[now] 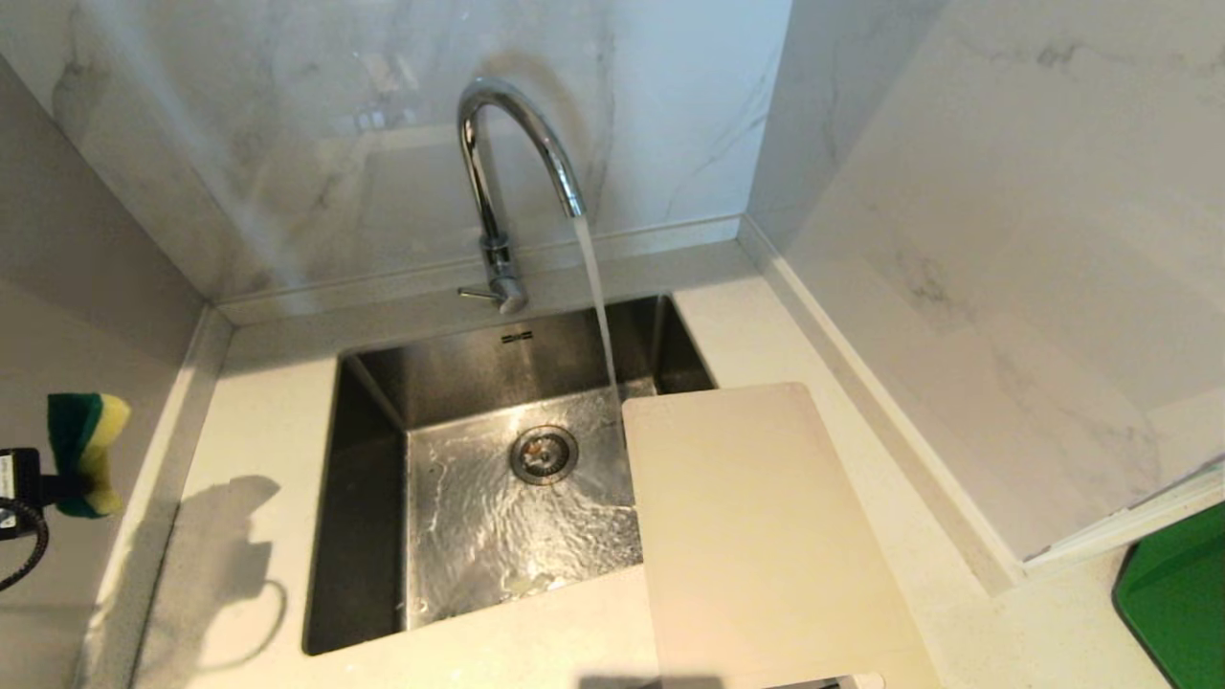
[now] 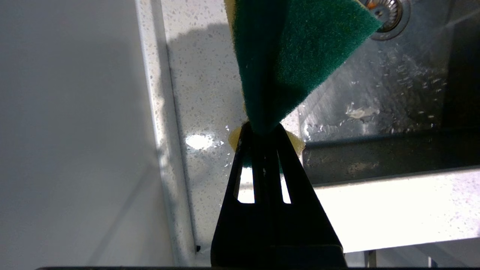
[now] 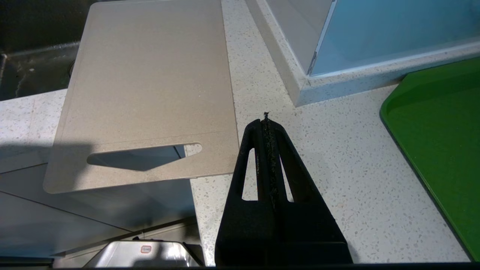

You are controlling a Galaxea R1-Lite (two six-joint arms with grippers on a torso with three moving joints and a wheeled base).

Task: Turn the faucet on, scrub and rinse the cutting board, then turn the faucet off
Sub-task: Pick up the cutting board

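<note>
The chrome gooseneck faucet stands behind the sink, and a stream of water runs from its spout into the basin. The cream-white cutting board lies flat to the right of the sink, one edge over the basin; its handle slot hangs past the counter's front edge. My left gripper is shut on a green and yellow sponge, raised at the far left over the counter. My right gripper is shut and empty, above the counter beside the board's slot end.
Marble walls close in the left side, the back and the right corner. A bright green flat object lies on the counter at the far right. The sink's drain sits in the wet basin floor.
</note>
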